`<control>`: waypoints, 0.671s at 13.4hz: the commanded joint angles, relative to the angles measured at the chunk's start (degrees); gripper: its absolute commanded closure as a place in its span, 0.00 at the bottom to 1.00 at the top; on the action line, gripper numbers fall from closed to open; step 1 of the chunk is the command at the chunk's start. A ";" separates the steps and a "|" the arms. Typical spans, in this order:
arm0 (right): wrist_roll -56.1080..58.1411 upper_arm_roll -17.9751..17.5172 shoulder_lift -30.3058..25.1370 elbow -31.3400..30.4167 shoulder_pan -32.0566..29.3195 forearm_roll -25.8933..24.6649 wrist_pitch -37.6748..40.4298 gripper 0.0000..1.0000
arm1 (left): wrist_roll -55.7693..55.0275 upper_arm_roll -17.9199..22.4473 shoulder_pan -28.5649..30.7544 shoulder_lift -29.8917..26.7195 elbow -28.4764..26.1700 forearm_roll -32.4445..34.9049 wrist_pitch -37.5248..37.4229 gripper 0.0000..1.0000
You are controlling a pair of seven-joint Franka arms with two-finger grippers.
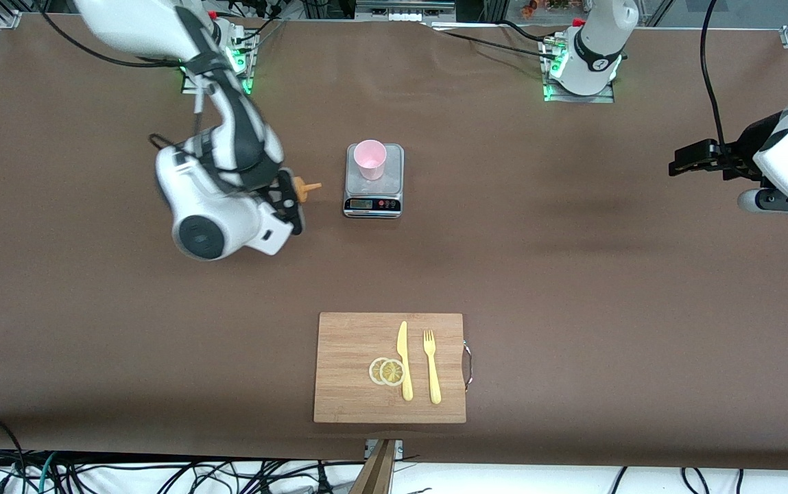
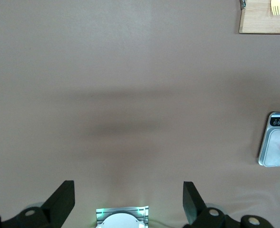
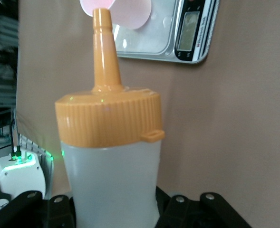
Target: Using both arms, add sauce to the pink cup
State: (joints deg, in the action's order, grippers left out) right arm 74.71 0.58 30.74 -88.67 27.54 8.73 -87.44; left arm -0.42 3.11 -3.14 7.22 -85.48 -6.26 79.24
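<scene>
The brown tabletop (image 1: 538,274) carries everything here. The biggest item on it is a wooden cutting board (image 1: 352,343) near the front camera, holding a yellow knife (image 1: 404,360), a yellow fork (image 1: 431,367) and two lemon slices (image 1: 387,371), one of which touches the knife's handle. Farther from the camera than the board sits a small silver kitchen scale (image 1: 394,195), and on its platform stands the pink cup (image 1: 370,159): a pale pink, tapered tumbler with no handle, upright and open at the top.

The right end effector (image 1: 289,199) hangs over the tabletop just beside the scale, toward the right arm's end, and is clamped on the sauce bottle (image 3: 112,183). The bottle has a frosted, translucent white body and a ribbed orange cap (image 3: 109,116) with a small tab at its rim, tapering into a long orange nozzle. In the front view only the nozzle shows with part of the cap, tipped sideways and pointing toward the scale; its tip is apart from the cup.

The left end effector (image 1: 683,163) waits over bare tabletop at the left arm's end, well apart from the scale, its fingers (image 2: 63,199) spread wide with nothing between them.
</scene>
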 commanded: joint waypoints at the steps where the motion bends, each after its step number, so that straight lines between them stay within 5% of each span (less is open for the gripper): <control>1: -9.13 -4.43 -1.74 -2.03 2.16 -6.78 -0.10 1.00 | 1.03 -0.56 0.50 0.51 1.19 1.52 -0.05 0.00; 9: -19.07 -9.09 -1.74 -2.30 6.30 -15.84 5.44 1.00 | 1.03 -0.56 0.59 0.51 1.10 1.43 -0.05 0.00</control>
State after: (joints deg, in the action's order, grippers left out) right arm 57.87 -7.40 30.73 -89.77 33.63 -5.45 -83.18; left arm -0.42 3.11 -3.09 7.23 -85.48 -6.26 79.25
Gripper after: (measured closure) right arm 0.731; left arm 0.000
